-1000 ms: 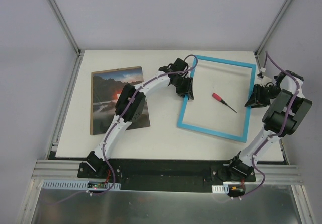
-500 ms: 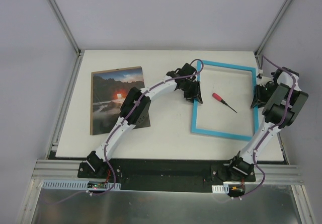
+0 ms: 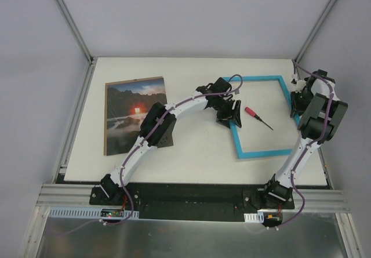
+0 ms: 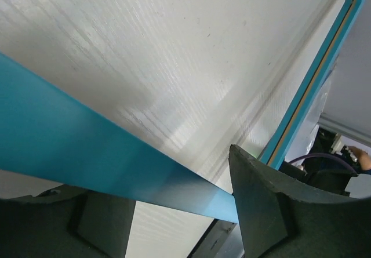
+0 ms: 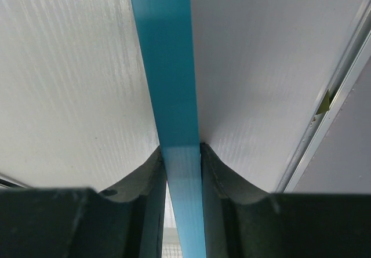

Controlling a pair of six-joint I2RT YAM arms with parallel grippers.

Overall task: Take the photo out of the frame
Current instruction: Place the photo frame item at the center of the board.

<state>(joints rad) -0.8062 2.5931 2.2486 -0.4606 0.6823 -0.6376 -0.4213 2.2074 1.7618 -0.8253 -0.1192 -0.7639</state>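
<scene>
Photo [image 3: 124,104] is out of the frame [image 3: 264,153]. It lies flat, face up, at the left of the table [image 3: 191,153] on a brown backing board [image 3: 106,131], well apart from the frame.

The frame is empty and on the right side, tipped up off flat. Right hand [image 3: 294,104] is clenched on its right rail; the wrist view shows both pads [image 5: 152,177] tight against the blue strip [image 5: 168,66]. Left hand [image 3: 232,117] is at the left rail but released: fingers [image 4: 261,211] spread wide, with the rail [image 4: 69,136] running loose across the gap.

Handling, my read:
- Frame is light and stiff along each rail, but with nothing in it it probably racks at the corners. Held by one rail it will tend to swing, so grip mid-rail across the thin section.
- Photo is a thin, glossy, slippery sheet lying flush, so there is no edge to pinch from above. Slide it to the board's edge and take a corner. The gloss will likely mark.

Can't tell:
- whether the frame's low rail touches the table
- whether the photo is loose on the board
- part of the photo's lower edge, which is under the left arm
- the lower part of the right rail, which is behind the right arm

A red-handled screwdriver [image 3: 251,112] shows through the frame opening.
</scene>
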